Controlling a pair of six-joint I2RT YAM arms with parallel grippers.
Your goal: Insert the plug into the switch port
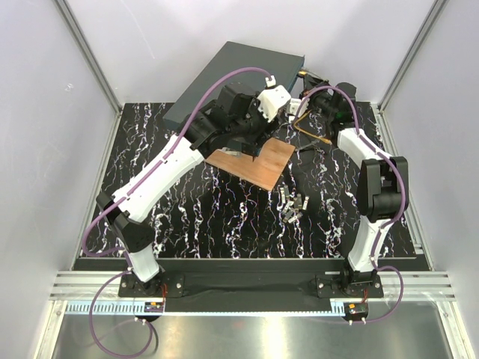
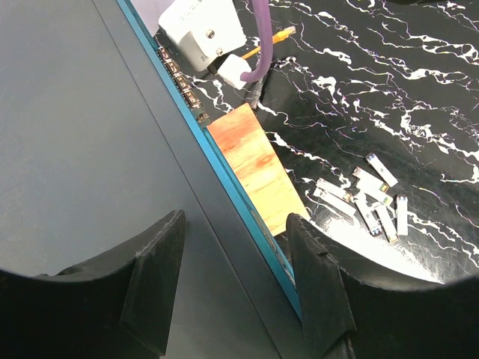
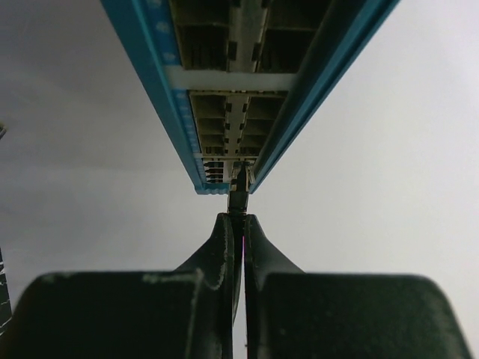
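- Nearest: a scatter of loose grey modules [image 1: 292, 203] sits mid-surface, not part of this.
- The left gripper [image 2: 236, 221] has its fingers spread, straddling the teal front edge of the switch [image 1: 239, 71]. It's clamping nothing, probably there to brace the box.
- Toward the far right corner, the right gripper [image 3: 239, 218] has its fingers pinched tight on what looks like the plug [image 3: 239, 183], tip right at the switch port [image 3: 215, 170] row.
- So it's the insertion step. Next up is a straight, lined-up push with no sideways wobble.
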